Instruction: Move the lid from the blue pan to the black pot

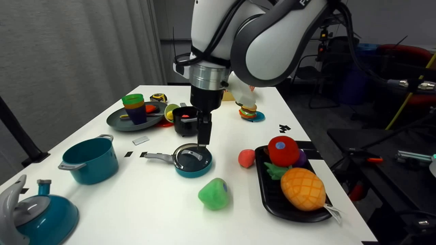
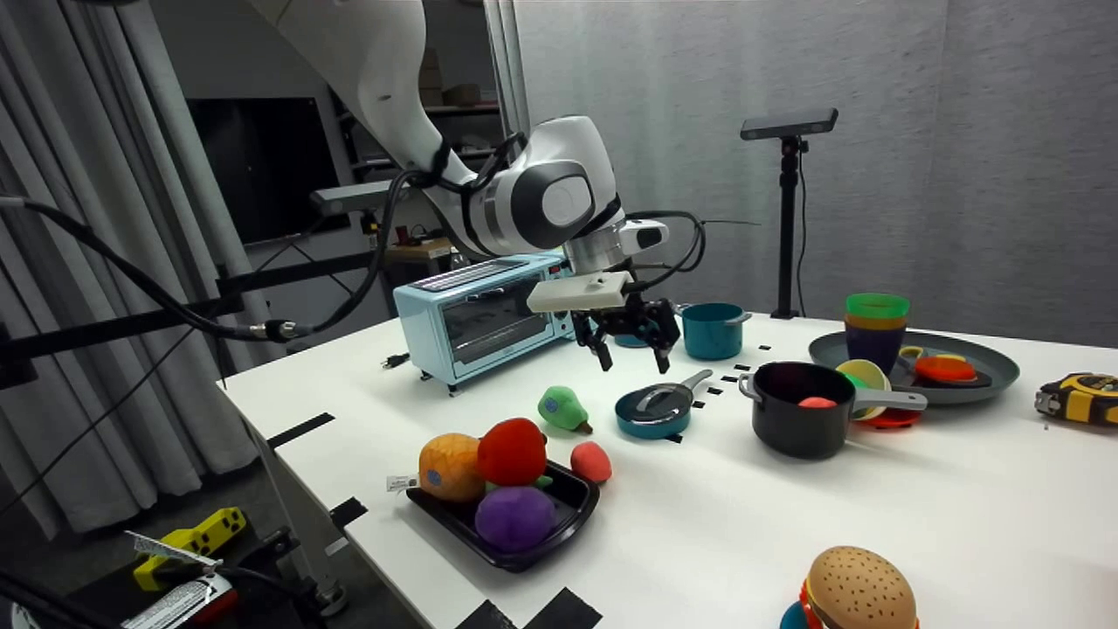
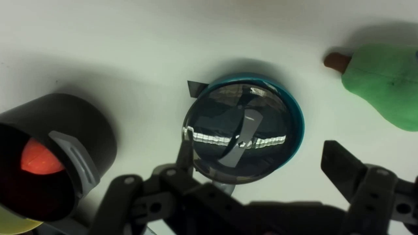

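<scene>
Your fingers (image 3: 341, 168) are spread wide, holding nothing, and the lid (image 3: 239, 133) is on the blue pan (image 2: 652, 430). Its handle (image 3: 247, 133) looks skewed to them, so a sloppy squeeze could twist it loose before the black pot (image 2: 797, 428).

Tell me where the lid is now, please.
In the wrist view, the lid lies near the centre on the blue pan, between the black pot at left and the green toy at right.

- Kettle (image 1: 54, 216): an exterior view's edges cropped it.
- Black pot (image 3: 89, 122): my wrist view's edge cropped it.
- Blue pan's handle (image 3: 225, 187): gripper (image 3: 259, 143) mostly hid it from me.
</scene>
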Action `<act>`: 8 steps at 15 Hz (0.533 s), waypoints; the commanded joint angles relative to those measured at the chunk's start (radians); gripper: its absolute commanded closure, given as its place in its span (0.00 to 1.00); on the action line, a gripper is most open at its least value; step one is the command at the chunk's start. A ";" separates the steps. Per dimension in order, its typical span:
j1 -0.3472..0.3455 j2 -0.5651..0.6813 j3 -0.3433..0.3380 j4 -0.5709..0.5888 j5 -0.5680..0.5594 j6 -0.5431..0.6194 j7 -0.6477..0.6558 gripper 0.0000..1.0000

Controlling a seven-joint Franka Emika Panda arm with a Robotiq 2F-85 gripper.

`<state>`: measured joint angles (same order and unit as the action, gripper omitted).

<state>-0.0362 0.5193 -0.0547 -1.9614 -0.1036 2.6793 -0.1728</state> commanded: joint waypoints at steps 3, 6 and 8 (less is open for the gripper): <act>0.014 0.090 -0.023 0.079 -0.024 0.072 0.065 0.00; 0.011 0.114 -0.028 0.101 -0.005 0.086 0.107 0.00; 0.012 0.123 -0.030 0.107 0.001 0.090 0.134 0.00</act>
<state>-0.0346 0.6103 -0.0704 -1.8863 -0.1048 2.7425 -0.0873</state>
